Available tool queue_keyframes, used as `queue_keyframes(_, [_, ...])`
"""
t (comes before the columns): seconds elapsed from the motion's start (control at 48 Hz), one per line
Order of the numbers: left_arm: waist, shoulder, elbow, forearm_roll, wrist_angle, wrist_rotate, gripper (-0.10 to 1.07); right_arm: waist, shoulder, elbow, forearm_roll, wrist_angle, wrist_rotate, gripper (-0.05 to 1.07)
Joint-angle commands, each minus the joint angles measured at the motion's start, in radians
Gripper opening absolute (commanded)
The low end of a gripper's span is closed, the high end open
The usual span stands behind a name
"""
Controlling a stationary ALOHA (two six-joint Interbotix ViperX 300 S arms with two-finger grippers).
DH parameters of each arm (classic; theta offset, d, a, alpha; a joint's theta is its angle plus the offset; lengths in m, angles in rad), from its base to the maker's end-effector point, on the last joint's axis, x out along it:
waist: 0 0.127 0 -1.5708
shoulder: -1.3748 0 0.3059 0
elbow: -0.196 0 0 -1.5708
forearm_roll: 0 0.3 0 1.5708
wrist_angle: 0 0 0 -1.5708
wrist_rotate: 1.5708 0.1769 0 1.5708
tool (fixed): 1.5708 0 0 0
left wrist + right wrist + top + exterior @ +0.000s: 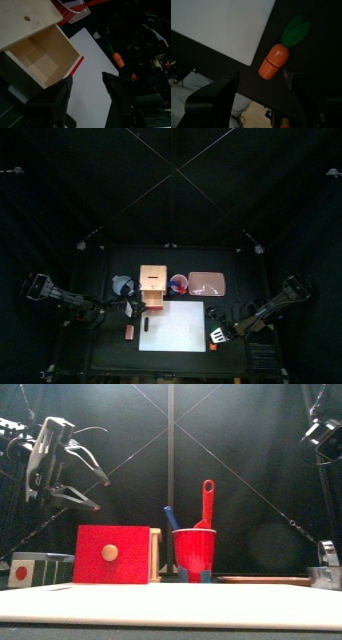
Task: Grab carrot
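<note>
Carrot [278, 55] free on table [321, 50], beside white sheet [218, 25]
Right claw [261, 87] spread wide above it, holding nothing; left claw [87, 85] open, empty

Sitting dim amid black curtains [171, 188]; glaring brightly off the white sheet [173, 329]; blurring softly in wrist views.

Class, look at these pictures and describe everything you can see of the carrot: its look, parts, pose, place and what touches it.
The carrot is a short, stubby, bright orange toy, smooth like plastic, with a thin seam across its body and two flat green leaves at one end. It lies flat on the black table, just off the edge of the white sheet without touching it. The right gripper hovers above it with jaws open; nothing grips it.
</note>
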Motion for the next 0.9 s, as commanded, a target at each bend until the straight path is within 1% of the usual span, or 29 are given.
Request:
queue_keyframes(0.0, [0.008, -0.003, -0.006, 0.003, -0.002, 0.005, 0.87, 0.038, 0.023, -0.005, -0.043, 0.006, 0.100, 0.99])
queue_keyframes(0.083, [0.012, -0.003, 0.000, 0.005, 0.003, 0.005, 0.87, 0.060, 0.064, -0.009, -0.064, 0.005, 0.175, 0.99])
queue_keyframes(0.208, [0.026, -0.003, 0.006, 0.005, 0.018, 0.005, 0.87, 0.069, 0.133, -0.021, -0.066, 0.003, 0.233, 0.99])
queue_keyframes(0.438, [0.046, -0.006, 0.012, 0.005, 0.058, 0.005, 0.87, 0.063, 0.258, -0.055, -0.044, -0.002, 0.242, 0.99])
queue_keyframes(0.625, [0.051, -0.025, 0.021, 0.006, 0.058, 0.005, 0.87, 0.063, 0.305, -0.066, -0.021, -0.002, 0.244, 0.97])
queue_keyframes(0.75, [0.055, -0.051, 0.031, 0.006, 0.058, 0.003, 0.87, 0.058, 0.321, -0.066, -0.020, -0.003, 0.244, 0.89])
queue_keyframes(0.875, [0.055, -0.077, 0.038, 0.006, 0.058, 0.002, 0.87, 0.058, 0.333, -0.066, -0.023, -0.009, 0.244, 0.74])
